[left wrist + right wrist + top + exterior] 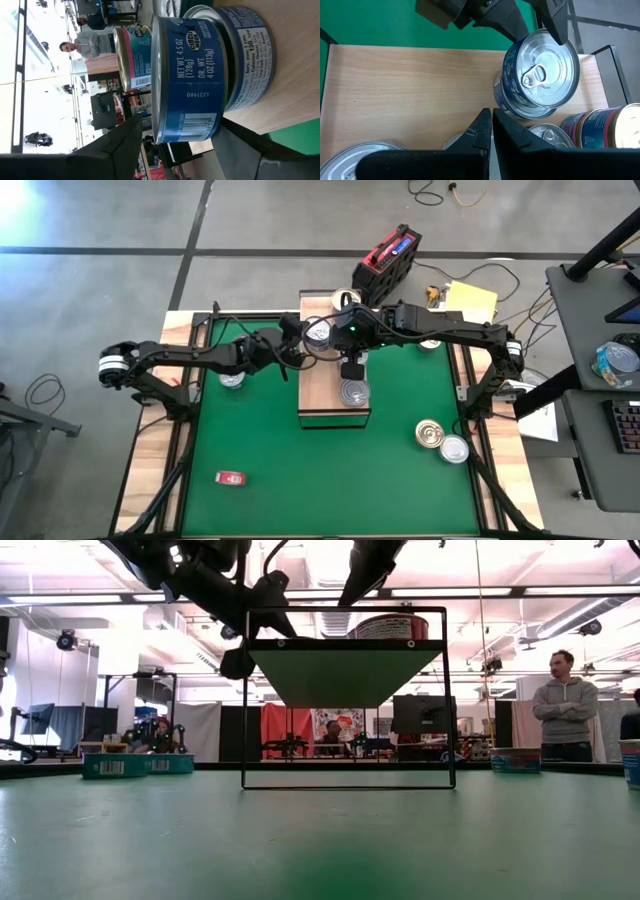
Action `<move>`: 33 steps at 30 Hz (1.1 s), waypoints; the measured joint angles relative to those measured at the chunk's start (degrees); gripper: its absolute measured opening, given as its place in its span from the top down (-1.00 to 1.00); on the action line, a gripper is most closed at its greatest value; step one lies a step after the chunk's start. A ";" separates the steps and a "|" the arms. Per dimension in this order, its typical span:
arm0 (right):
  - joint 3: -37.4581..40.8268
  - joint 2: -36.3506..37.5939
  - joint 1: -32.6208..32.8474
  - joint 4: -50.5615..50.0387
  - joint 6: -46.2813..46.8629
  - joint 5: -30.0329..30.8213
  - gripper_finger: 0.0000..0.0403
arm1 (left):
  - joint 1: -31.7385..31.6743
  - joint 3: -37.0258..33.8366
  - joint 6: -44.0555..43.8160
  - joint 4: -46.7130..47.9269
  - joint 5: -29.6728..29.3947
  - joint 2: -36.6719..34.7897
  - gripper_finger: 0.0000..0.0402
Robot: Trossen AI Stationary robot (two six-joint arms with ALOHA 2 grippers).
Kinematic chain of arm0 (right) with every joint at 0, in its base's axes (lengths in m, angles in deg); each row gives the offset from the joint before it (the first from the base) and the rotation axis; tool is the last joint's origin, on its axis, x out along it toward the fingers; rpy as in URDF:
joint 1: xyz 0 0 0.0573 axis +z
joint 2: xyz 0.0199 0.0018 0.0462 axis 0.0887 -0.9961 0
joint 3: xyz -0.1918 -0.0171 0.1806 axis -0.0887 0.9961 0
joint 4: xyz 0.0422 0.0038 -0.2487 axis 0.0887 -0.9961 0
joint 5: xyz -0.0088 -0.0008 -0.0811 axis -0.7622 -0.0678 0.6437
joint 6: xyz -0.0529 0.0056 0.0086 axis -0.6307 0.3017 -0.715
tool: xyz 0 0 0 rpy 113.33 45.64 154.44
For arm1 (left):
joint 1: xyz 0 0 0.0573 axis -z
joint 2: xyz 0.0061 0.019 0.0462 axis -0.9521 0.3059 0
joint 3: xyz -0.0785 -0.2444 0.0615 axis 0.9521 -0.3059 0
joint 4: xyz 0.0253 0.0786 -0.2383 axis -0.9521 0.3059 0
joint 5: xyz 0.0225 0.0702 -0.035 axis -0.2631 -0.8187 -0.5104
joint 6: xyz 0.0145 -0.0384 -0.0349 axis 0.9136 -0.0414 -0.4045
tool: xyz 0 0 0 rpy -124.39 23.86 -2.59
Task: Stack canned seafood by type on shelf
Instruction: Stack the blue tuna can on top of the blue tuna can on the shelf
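Observation:
The shelf (335, 370) stands mid-mat with silver-lidded canned seafood on it. At its far left, a blue tin (185, 75) sits on a second blue tin (245, 55), overhanging it toward my left gripper (303, 345). That gripper is open and rolled on its side, with one finger above the top tin's lid and one below its base. My right gripper (491, 125) hovers shut over the shelf's middle, holding nothing. A pink-labelled tin (132, 57) stands behind the stack. Another tin (354, 392) lies on the near part of the shelf. My left gripper comes in nearly level from the table's left. Its upper finger (120, 142) stands clear of the top tin's lid. Its lower finger (260, 155) lies close under the overhanging base (217, 127); I cannot tell whether it touches.
Loose tins lie on the green mat: two at the near right (430, 433) (455, 449), two at the left (232, 380) and one at the far right (430, 340). A small red flat object (231, 477) lies near left. People stand in the room beyond.

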State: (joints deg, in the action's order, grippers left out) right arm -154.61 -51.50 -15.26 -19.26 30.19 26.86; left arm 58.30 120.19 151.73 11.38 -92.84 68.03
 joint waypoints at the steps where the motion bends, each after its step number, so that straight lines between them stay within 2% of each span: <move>1: 0.00 0.00 0.00 0.00 0.00 0.00 0.95 | 0.00 0.00 0.14 0.04 0.00 0.02 -0.05; 22: 0.00 0.00 0.02 -0.02 -0.09 0.00 0.95 | 0.02 0.00 1.06 -0.06 0.20 0.02 -0.05; 33: 0.00 0.00 0.02 1.66 -0.63 0.00 0.95 | 0.07 0.00 -1.62 -1.01 1.60 0.02 -0.05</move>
State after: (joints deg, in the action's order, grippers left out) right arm -154.61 -51.50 -15.24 -17.59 29.55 26.86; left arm 58.36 120.19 150.11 10.37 -91.24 68.05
